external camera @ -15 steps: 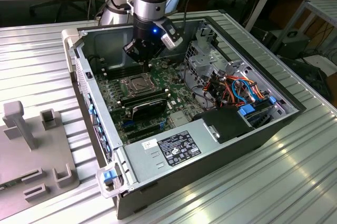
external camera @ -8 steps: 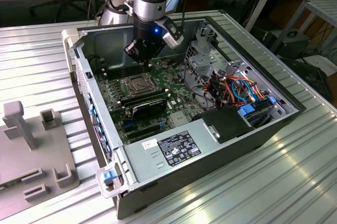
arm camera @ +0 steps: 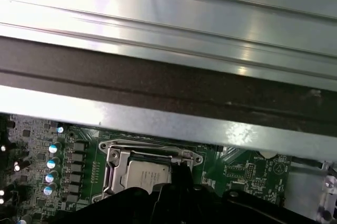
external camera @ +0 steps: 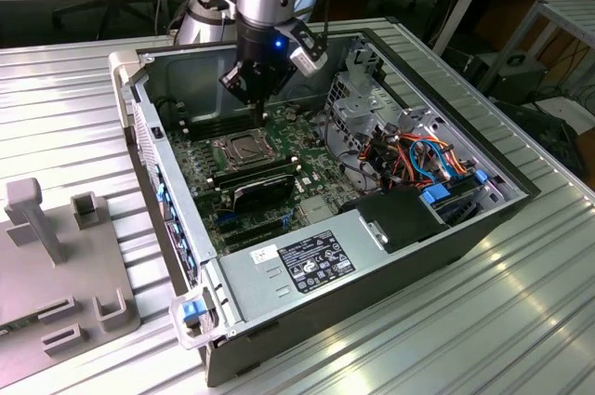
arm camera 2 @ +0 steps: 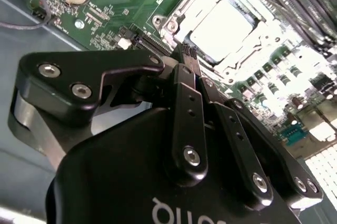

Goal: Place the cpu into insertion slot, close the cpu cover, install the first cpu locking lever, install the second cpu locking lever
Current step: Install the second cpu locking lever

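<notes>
The cpu point(arm camera 2: 224, 23) lies flat in the insertion slot point(external camera: 244, 148) on the green board, its dull silver top showing. The cpu cover point(arm camera 2: 174, 16) is down around it as a silver frame; in the first wrist view the cpu point(arm camera: 149, 173) shows through the cover point(arm camera: 113, 167). My gripper point(arm camera 2: 184, 58) hangs just off one corner of the socket with its black fingers pressed together and nothing visible between them. In the exterior view the gripper point(external camera: 262, 109) hovers a little above the board, just behind the slot. The locking levers are not clear to me.
The board sits inside an open computer case point(external camera: 139, 74) with tall metal walls. Black memory sticks point(external camera: 260, 172) lie beside the socket. A drive cage and coloured cables point(external camera: 418, 153) fill the exterior view's right. A grey fixture plate point(external camera: 56, 265) lies on the table outside the case.
</notes>
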Controlling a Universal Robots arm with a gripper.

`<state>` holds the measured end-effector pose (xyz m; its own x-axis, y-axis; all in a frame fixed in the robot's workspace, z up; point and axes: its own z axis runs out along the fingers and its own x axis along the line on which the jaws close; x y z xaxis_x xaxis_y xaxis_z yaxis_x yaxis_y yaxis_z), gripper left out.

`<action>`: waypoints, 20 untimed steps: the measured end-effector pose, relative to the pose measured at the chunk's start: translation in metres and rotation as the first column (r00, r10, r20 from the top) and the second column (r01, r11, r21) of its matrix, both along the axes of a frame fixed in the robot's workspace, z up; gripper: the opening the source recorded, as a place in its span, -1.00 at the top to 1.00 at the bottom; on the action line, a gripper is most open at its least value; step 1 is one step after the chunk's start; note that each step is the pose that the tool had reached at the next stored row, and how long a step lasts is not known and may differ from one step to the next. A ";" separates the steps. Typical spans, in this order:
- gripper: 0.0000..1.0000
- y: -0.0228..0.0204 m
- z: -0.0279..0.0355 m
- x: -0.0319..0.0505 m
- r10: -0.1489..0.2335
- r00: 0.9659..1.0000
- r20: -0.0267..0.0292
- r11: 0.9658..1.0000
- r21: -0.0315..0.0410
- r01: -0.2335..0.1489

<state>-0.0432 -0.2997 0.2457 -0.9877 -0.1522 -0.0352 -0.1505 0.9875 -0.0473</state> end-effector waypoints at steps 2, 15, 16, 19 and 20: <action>0.79 -0.0037 0.0007 0.0001 0.000 1.000 0.000 1.000 -0.006 0.000; 0.79 -0.0353 0.0007 0.0088 -0.001 1.000 -0.029 0.998 -0.067 -0.001; 0.79 -0.0360 0.0007 0.0127 0.008 0.999 -0.034 0.998 -0.069 -0.010; 0.79 -0.0359 0.0005 0.0135 0.069 0.997 -0.035 0.995 -0.069 -0.071; 0.79 -0.0359 0.0006 0.0136 0.081 0.996 -0.035 0.994 -0.069 -0.083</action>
<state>-0.0296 -0.3357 0.2463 -0.9723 -0.2334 0.0099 -0.2330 0.9663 -0.1098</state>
